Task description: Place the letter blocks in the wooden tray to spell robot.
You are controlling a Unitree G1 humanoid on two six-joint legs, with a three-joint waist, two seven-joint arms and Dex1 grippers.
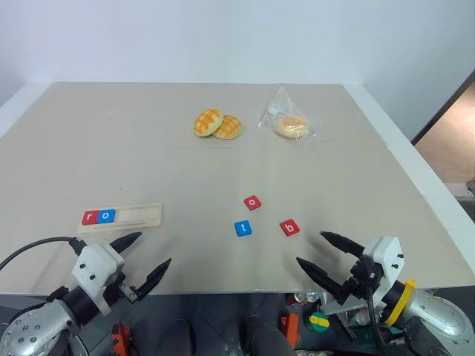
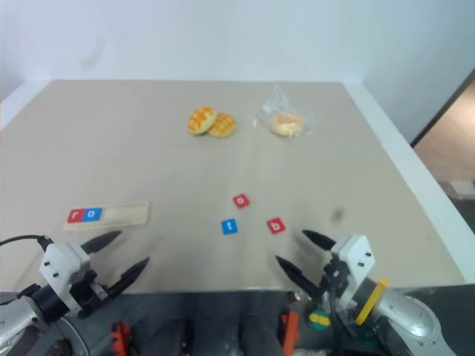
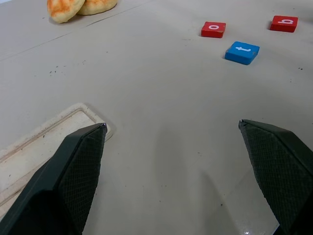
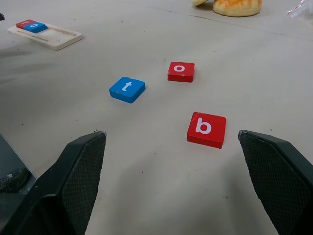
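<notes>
Wooden tray [image 1: 121, 217] holds red r [image 1: 90, 217] and blue o [image 1: 107, 216] at one end. Red b [image 1: 289, 228], blue t [image 1: 243, 228], red o [image 1: 252, 202] loose, well apart from tray. Left gripper [image 1: 148, 257] and right gripper [image 1: 319, 254] both spread wide, empty. Risk imo: grabbing t before b, wrong order.

Lab-like test space — bare beige table [image 1: 89, 133], plain white wall [image 1: 223, 37].

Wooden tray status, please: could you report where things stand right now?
Both pincers, left and right, open, empty. Wooden tray holds r, o; b, o, t loose. Nothing blocking.
</notes>
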